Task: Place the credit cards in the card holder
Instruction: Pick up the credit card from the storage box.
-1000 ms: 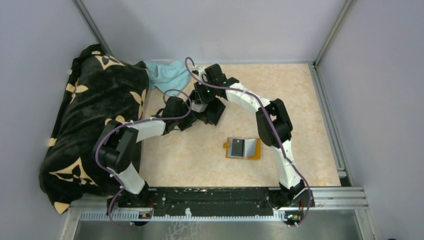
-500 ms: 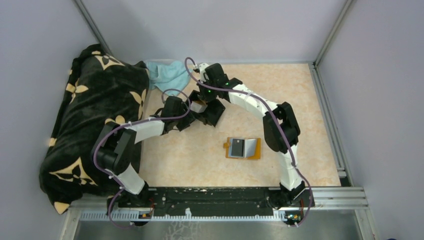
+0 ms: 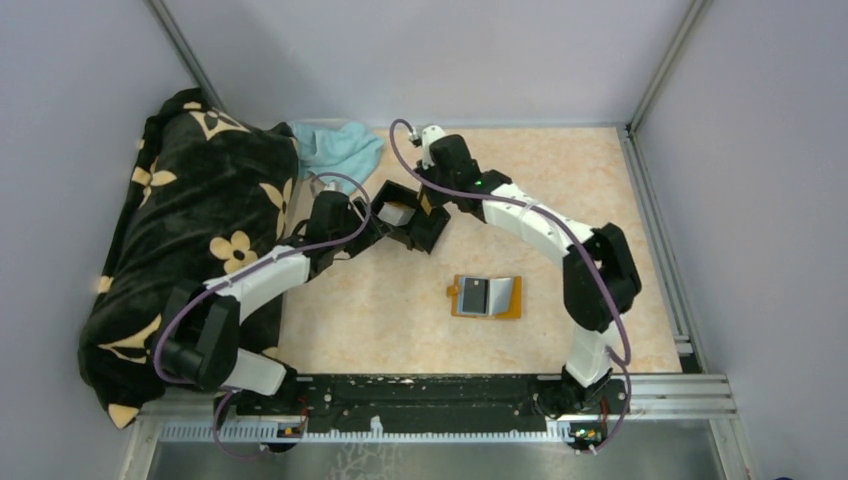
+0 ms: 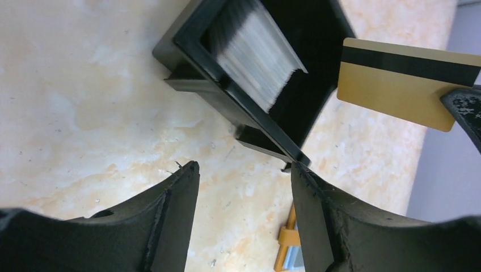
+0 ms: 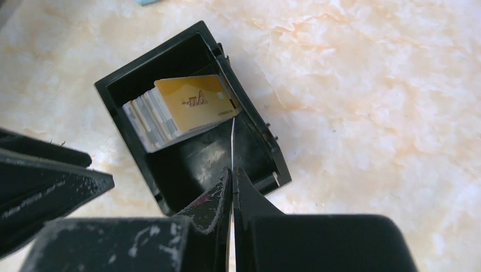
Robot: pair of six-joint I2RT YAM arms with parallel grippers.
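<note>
The orange card holder (image 3: 511, 312) lies open on the table with a dark and a pale card in it; a corner of it shows in the left wrist view (image 4: 288, 248). A stack of pale credit cards (image 5: 148, 117) stands in a black tray (image 5: 187, 170), with a gold card (image 5: 193, 101) at its front. My right gripper (image 5: 232, 173) is shut on a gold card with a black stripe (image 4: 397, 85), seen edge-on in its own view and held just above the tray. My left gripper (image 4: 244, 170) is open and empty just left of the tray (image 3: 412, 240).
A black blanket with tan flowers (image 3: 190, 230) covers the left side. A light blue cloth (image 3: 335, 148) lies at the back behind the tray. Metal frame rails (image 3: 655, 210) border the right edge of the table.
My right gripper has risen and shifted right with a gold card pulled from the tray. My left gripper has risen beside the tray.
</note>
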